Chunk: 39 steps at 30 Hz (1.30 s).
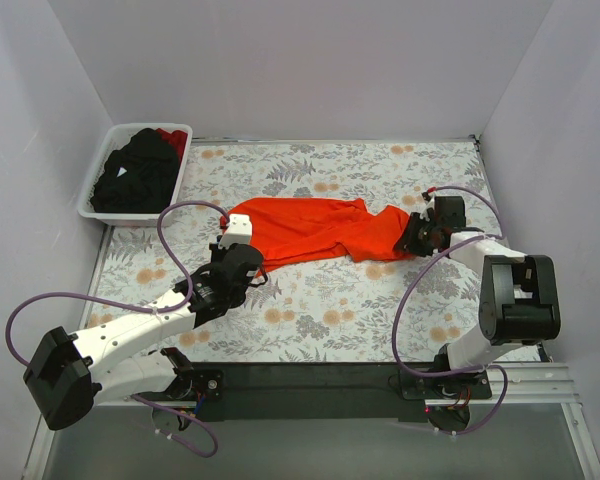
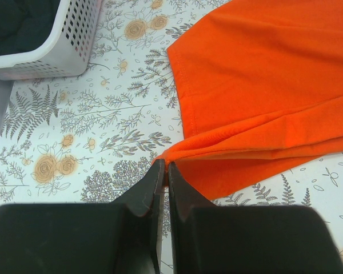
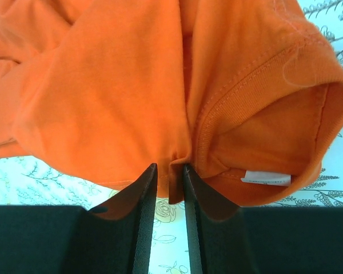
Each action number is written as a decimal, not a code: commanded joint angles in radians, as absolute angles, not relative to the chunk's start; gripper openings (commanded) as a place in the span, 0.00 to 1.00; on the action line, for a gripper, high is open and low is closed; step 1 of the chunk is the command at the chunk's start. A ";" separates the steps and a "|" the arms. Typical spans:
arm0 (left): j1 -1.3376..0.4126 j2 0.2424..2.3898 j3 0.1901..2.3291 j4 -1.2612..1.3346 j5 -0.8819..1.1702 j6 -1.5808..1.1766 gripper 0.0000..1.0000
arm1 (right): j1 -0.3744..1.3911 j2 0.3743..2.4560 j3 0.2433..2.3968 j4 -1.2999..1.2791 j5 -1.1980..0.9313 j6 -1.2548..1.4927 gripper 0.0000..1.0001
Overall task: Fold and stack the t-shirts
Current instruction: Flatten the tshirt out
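Observation:
A bright orange t-shirt (image 1: 320, 230) lies stretched sideways across the flowered table (image 1: 330, 310). My left gripper (image 1: 252, 262) is at its lower left corner. In the left wrist view the gripper (image 2: 164, 168) is shut on that bunched corner of the orange shirt (image 2: 263, 85). My right gripper (image 1: 412, 240) is at the shirt's right end, beside the collar. In the right wrist view its jaws (image 3: 168, 168) stand slightly apart, and a small fold of the orange cloth (image 3: 114, 85) hangs between them, against the right finger. The white neck label (image 3: 266, 178) shows inside the collar. Black t-shirts (image 1: 135, 175) and a dark red one (image 1: 172, 140) lie in the basket.
The white plastic basket (image 1: 105, 175) stands at the back left corner, and its perforated wall (image 2: 74, 51) shows close by in the left wrist view. White walls close the table on the left, back and right. Purple cables loop from both arms.

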<state>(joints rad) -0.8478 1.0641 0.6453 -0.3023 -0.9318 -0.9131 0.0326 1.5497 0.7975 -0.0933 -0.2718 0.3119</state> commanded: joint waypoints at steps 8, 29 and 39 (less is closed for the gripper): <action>-0.844 1.037 0.643 -0.284 -0.951 -0.913 0.00 | 0.023 1.568 0.775 -0.035 -0.285 0.305 0.21; -0.678 1.113 0.788 -0.175 -0.828 -0.885 0.00 | -0.055 1.402 1.195 -0.308 -0.253 0.284 0.01; -0.525 1.319 1.216 -0.075 -0.785 -0.652 0.00 | -0.236 1.454 1.566 -0.409 -0.437 0.330 0.01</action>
